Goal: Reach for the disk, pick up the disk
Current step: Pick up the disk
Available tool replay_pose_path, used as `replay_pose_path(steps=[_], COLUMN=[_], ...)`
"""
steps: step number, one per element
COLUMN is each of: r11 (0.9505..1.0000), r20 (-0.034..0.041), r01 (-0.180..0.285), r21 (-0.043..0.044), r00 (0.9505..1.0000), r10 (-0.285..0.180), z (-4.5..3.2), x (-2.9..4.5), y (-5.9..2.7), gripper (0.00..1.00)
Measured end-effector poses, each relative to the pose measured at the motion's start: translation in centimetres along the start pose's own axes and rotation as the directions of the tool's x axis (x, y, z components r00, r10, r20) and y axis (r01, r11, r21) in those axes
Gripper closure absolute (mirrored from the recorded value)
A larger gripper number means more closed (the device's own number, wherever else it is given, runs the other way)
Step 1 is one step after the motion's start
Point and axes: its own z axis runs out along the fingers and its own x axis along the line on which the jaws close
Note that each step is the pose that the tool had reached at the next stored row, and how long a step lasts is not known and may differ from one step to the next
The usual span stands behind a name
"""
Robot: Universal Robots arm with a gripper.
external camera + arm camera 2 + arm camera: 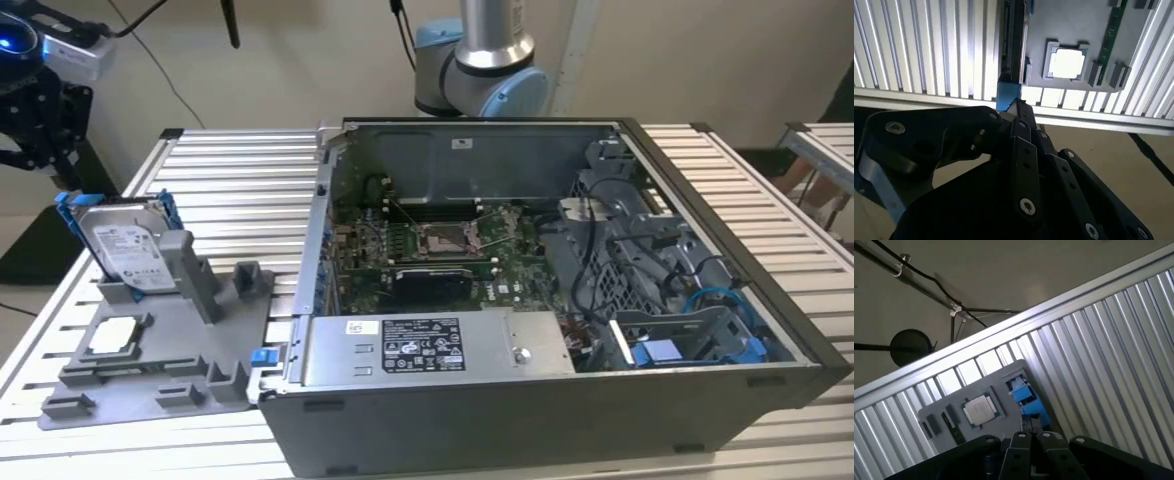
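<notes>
While the gripper (34, 150) hangs over the bench (227, 170) edge at the exterior view's left, it is closed. I see nothing held. The disk (127, 245) stands upright in a grey holder (147, 350), below the gripper and apart from it, beside the computer case (534, 400).
</notes>
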Motion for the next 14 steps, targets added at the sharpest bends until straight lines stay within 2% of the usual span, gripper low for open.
replay_pose_path(steps=[3, 7, 11, 14], r11=[0.9985, 0.9918, 0.9799, 0.9678], r20=[0.0026, 0.0020, 0.0007, -0.0001], r01=[0.055, 0.128, 0.199, 0.252], r21=[0.0081, 0.0090, 0.0076, 0.0067], r00=[0.9985, 0.9918, 0.9799, 0.9678], r10=[-0.055, -0.128, -0.199, -0.252], z=[0.05, 0.18, 0.28, 0.31], x=[0.00, 0.00, 0.00, 0.01], y=[-0.01, 0.00, 0.00, 0.00], gripper=[1.00, 1.00, 1.00, 1.00])
